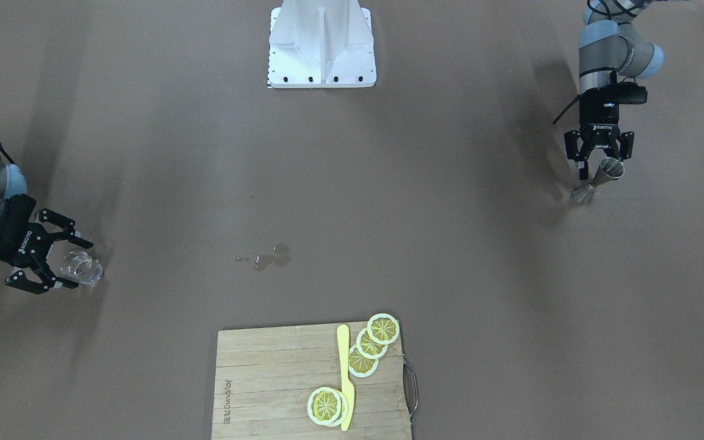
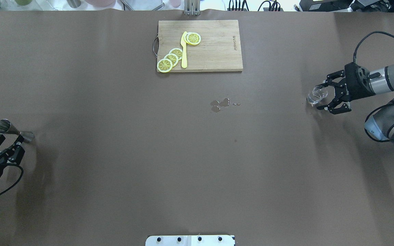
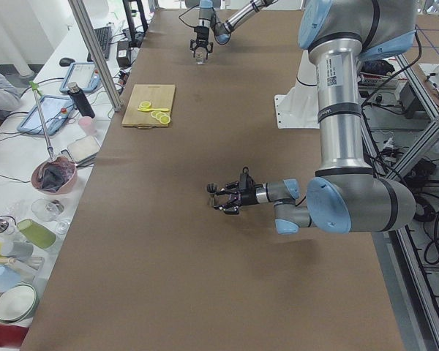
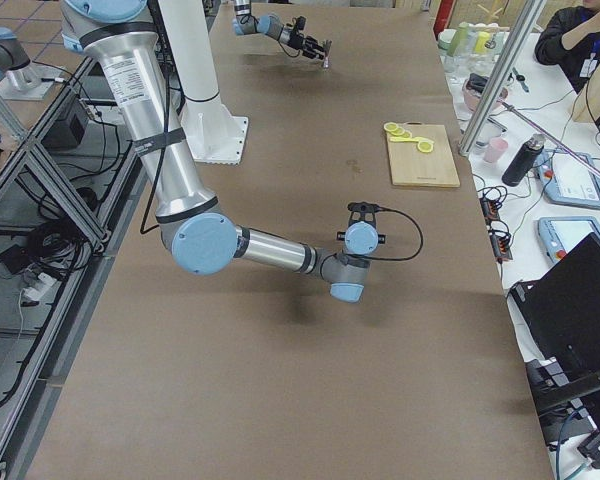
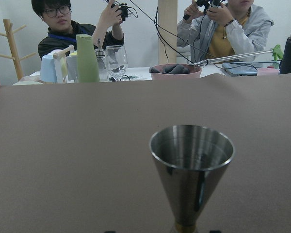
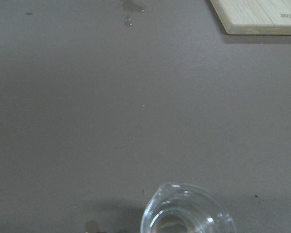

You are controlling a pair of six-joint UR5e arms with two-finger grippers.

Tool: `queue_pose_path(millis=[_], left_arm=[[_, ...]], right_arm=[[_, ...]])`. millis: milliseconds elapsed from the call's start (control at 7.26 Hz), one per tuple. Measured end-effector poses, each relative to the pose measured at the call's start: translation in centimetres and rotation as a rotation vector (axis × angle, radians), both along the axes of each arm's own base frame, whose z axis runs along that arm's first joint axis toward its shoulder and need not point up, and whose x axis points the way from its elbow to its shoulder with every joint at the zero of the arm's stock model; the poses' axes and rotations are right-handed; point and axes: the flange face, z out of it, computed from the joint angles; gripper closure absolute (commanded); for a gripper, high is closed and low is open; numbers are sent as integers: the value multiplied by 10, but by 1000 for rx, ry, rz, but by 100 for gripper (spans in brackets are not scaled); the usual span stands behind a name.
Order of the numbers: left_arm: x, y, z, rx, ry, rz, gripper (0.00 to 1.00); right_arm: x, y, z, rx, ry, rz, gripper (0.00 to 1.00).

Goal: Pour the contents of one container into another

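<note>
Front-facing view: the left gripper [image 1: 602, 162] has its jaws spread wide and grips nothing. The jigger [image 1: 599, 178] stands at its fingertips. The right gripper [image 1: 80, 264], also wide open, straddles the glass [image 1: 83, 270].

Overhead view: the jigger is at the table's 9 o'clock and the glass at 3 o'clock.

A plain brown table [image 2: 115, 153] has a few darker wet spots [image 2: 219, 104] near its middle. At its far edge, a pale wooden board [image 2: 217, 51] shows straight plank stripes and a small dark logo. On it lie lemon slices [image 2: 165, 65], yellow with white rims and spoke-like lines, and a plain yellow knife [image 2: 184, 51]. The jigger [image 2: 3, 125] is shiny silver and the glass [image 2: 316, 94] is clear. The left gripper [image 1: 602, 160] and right gripper [image 2: 320, 96] are black, on grey arms [image 2: 393, 73] with pale blue joints. The base [image 1: 321, 43] is white.
</note>
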Motion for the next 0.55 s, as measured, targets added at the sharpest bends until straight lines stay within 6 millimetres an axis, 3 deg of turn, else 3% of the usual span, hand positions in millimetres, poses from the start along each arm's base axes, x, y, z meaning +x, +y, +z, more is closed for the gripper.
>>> queue_pose_path(millis=[276,551], left_arm=[[5,-3,-2,4,-12,-17,34],[6,-7,-5,12,-10,-40,42]], right_arm=[[-1,-1,3,-3,3,1,16],[-1,-1,3,-4,3,1,17]])
